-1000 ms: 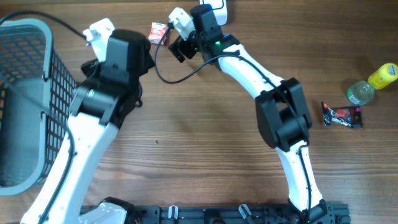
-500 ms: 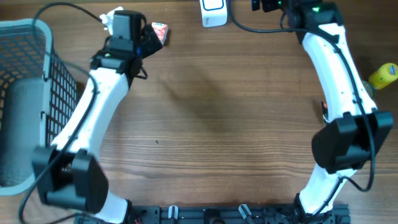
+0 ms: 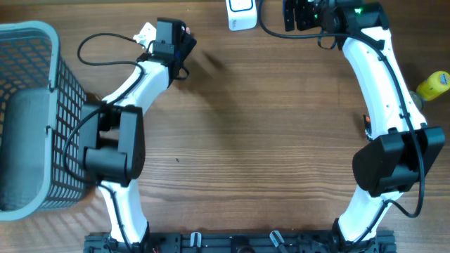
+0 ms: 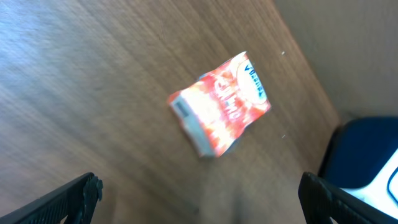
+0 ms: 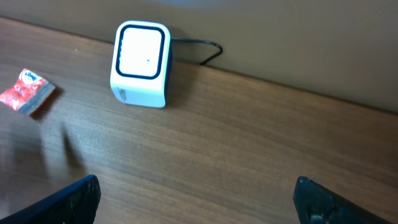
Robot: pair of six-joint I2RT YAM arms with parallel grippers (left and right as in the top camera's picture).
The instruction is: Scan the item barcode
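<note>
Overhead, the wooden counter (image 3: 232, 140) carries a grey mesh basket (image 3: 28, 119) at the left edge and a white barcode scanner (image 3: 241, 14) at the far edge. The left pincer (image 3: 184, 43) sits near the far edge, left of the scanner. The right pincer (image 3: 290, 14) sits just right of the scanner. A yellow-capped bottle (image 3: 434, 84) lies at the right edge. From the left wrist camera, a red-orange sachet (image 4: 221, 106) lies flat on the wood beyond the fingers, corner-on, with a small dark printed patch near its left end. The left pincer's two fingertips (image 4: 74, 199) show only at the bottom corners of the view, spread wide, with nothing between them. From the right wrist camera, the scanner stands upright with its dark-rimmed white window facing the camera and a cable trailing behind it. The sachet lies to its left, apart from it. The right pincer's tips are likewise spread wide and empty.
</note>
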